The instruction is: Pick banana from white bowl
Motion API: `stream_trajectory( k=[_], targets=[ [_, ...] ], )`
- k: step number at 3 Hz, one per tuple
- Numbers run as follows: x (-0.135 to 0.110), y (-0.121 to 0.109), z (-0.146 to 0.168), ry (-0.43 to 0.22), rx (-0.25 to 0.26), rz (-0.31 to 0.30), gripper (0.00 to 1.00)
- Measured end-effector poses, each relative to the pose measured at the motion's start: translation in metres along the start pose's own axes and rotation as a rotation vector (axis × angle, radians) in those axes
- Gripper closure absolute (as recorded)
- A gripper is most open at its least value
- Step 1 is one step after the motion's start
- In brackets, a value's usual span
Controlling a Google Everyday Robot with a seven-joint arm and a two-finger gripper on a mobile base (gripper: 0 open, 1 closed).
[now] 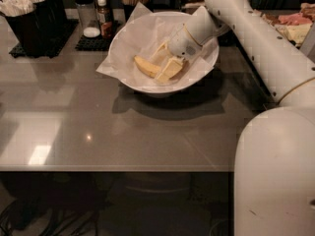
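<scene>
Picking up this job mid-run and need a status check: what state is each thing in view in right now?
gripper: down inside the white bowl, at the banana's right end.
banana: lying on the paper in the bowl, not yet lifted out.
white bowl: upright on the table, paper-lined.
table: bearing the bowl.
shaker: upright behind the bowl.
small bottle: upright beside the shaker.
black holder: upright, filled.

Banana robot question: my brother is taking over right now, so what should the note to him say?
Claw: down inside the bowl, right at the banana; whether it grips cannot be seen.
Banana: lying on the paper in the bowl, not lifted.
Bowl: at the back of the table.
Done: the reach into the bowl.
Left: make sure of the grip, then lift the banana out.
</scene>
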State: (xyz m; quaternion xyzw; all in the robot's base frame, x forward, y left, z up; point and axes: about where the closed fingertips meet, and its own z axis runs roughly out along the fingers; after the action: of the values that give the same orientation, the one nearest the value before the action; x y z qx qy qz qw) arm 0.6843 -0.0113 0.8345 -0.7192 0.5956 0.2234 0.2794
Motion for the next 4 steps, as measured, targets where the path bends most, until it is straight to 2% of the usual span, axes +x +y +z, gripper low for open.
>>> stream_trajectory(
  k=[1,2,3,4],
  targets=[
    [0.003,-0.001,0.004,0.006,-0.001,0.004,0.61],
    [0.006,-0.001,0.002,0.018,0.016,0.011,0.84],
    [-0.002,0.003,-0.013,0.013,0.048,0.005,1.00],
    [-0.028,0.017,-0.046,-0.022,0.088,-0.040,1.00]
  ],
)
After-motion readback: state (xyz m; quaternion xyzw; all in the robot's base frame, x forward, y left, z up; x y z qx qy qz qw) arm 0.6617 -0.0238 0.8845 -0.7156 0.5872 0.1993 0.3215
